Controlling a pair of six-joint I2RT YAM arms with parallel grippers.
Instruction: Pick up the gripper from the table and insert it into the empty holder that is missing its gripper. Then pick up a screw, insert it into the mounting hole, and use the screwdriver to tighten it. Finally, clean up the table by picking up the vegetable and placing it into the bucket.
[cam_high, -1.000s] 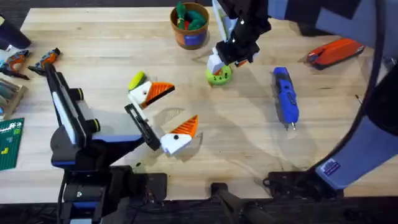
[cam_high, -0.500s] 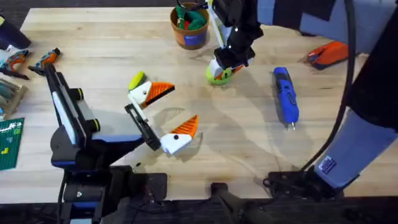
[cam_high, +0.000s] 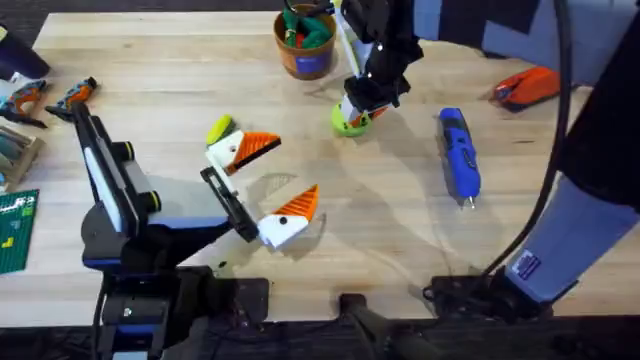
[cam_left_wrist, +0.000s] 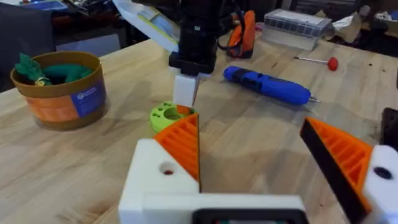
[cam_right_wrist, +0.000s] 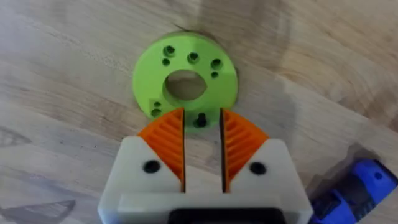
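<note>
From overhead, the right gripper (cam_high: 357, 108) stands straight down over the green disc (cam_high: 349, 122), just right of the bucket (cam_high: 306, 42). The right wrist view gives what that angle hides: the orange pads (cam_right_wrist: 169, 140) are drawn narrow, with a thin slot between them, and a small black screw (cam_right_wrist: 201, 119) stands in the disc (cam_right_wrist: 184, 83) at the tips. Whether the pads touch the screw cannot be told. A corner of the screwdriver (cam_right_wrist: 352, 190) shows at that view's edge.

The left gripper (cam_high: 262, 186) is held well above the middle of the table (cam_high: 400, 230), its fingers spread wide, each white block carrying an orange wedge. Overhead alone shows the yellow-green vegetable (cam_high: 219, 130) showing beside the farther white block. The screwdriver (cam_high: 459, 154) rests to the right of the disc, bit toward the arms' bases.

The left wrist view looks across the table between its own two wedges: the right gripper (cam_left_wrist: 185, 99) comes down onto the disc (cam_left_wrist: 168, 116), the bucket (cam_left_wrist: 60, 90) holds green toys, the screwdriver (cam_left_wrist: 267, 84) lies behind, and beyond it lies a thin rod with a red knob (cam_left_wrist: 317, 61).
</note>
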